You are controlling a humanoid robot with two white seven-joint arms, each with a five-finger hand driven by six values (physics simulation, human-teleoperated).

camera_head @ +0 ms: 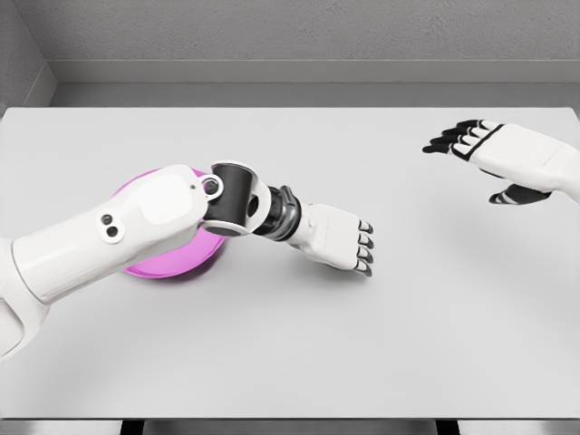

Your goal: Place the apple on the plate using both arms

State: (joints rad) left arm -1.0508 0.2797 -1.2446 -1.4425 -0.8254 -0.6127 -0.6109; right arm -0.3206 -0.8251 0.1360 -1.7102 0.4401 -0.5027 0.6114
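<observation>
A pink plate (pixel 168 265) lies on the left part of the table, largely covered by my left forearm, which crosses above it. My left hand (pixel 343 237) reaches past the plate toward the table's middle, palm down, fingers (pixel 364 252) curled down and under, and nothing shows in it. My right hand (pixel 489 156) hovers at the far right, fingers spread and empty. No apple shows anywhere in the head view; whether one lies under the left palm or arm is hidden.
The grey table (pixel 299 344) runs from a near edge at the bottom to a back edge below the grey wall (pixel 299 36).
</observation>
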